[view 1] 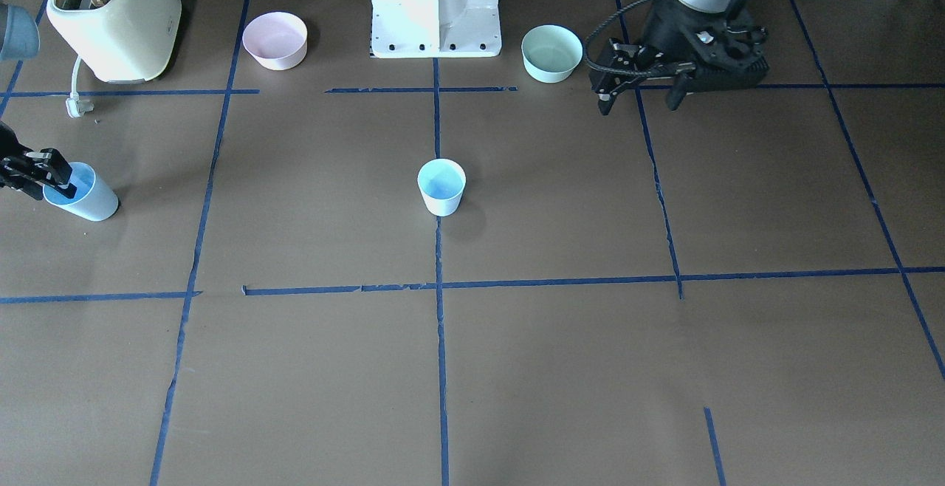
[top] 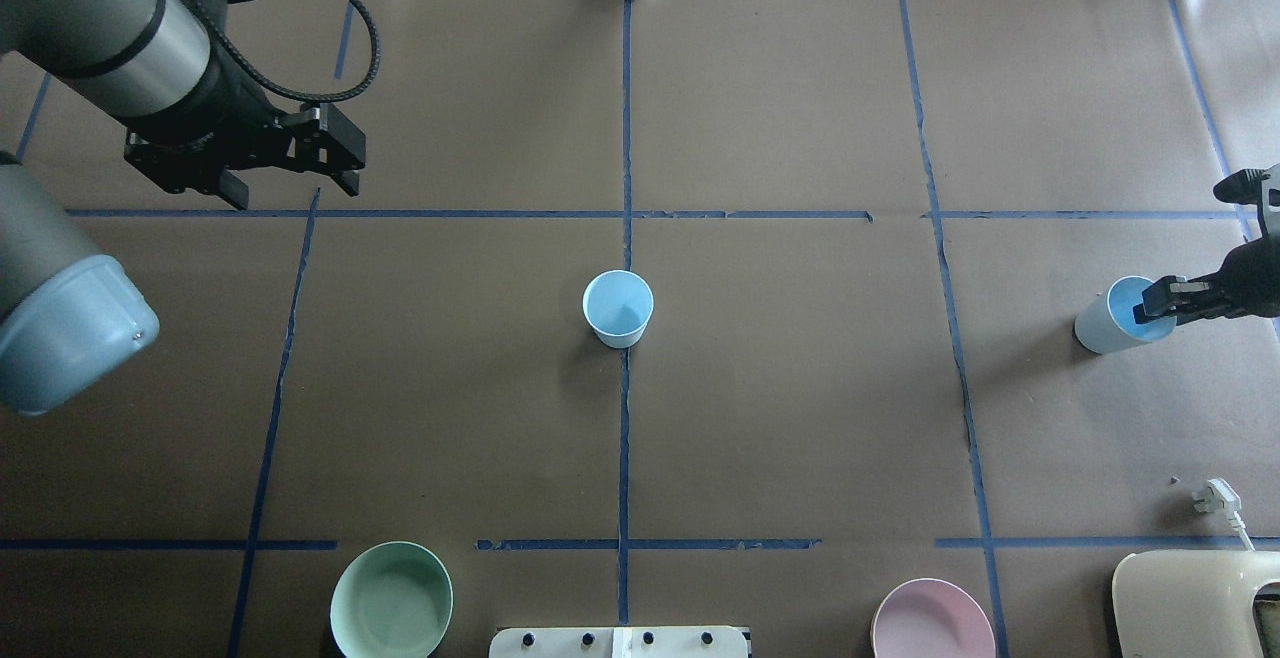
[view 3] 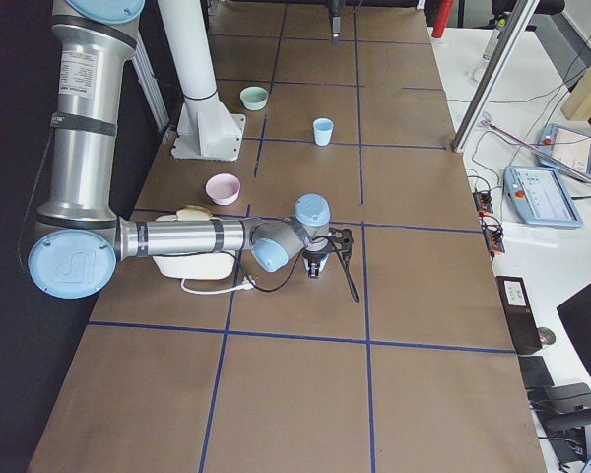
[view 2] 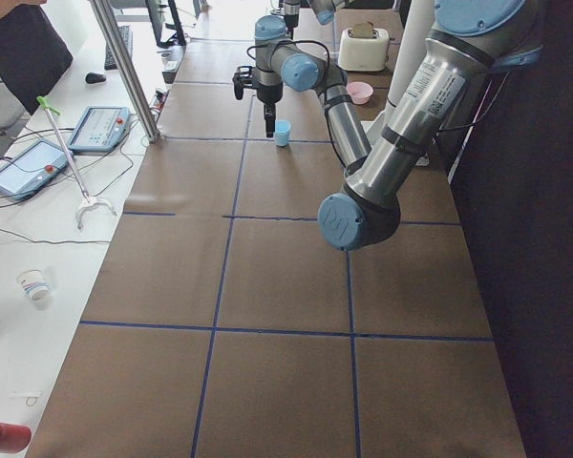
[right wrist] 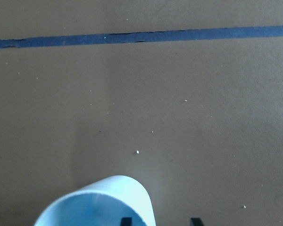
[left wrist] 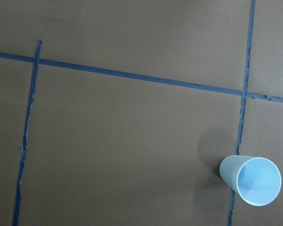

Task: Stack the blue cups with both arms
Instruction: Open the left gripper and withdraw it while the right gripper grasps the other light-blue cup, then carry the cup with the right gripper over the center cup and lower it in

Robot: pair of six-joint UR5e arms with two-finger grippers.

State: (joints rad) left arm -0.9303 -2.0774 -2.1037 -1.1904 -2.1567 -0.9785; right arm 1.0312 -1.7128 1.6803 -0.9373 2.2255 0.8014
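One blue cup [view 1: 441, 187] stands upright at the table's middle, and also shows in the overhead view [top: 618, 308] and the left wrist view [left wrist: 252, 181]. The second blue cup [view 1: 83, 196] stands at the table's end on my right side [top: 1110, 318]. My right gripper [top: 1148, 310] straddles its rim: in the right wrist view one finger sits inside the cup [right wrist: 104, 202] and the other outside, with a gap between them. My left gripper [view 1: 639, 104] [top: 295, 193] is open and empty, hovering near the mint-green bowl, far from both cups.
A mint-green bowl [view 1: 551, 52] and a pink bowl [view 1: 275, 40] stand either side of the white pedestal [view 1: 435, 9]. A cream toaster [view 1: 114, 17] with its loose plug [view 1: 77, 105] sits behind the right-hand cup. Blue tape lines cross the brown table.
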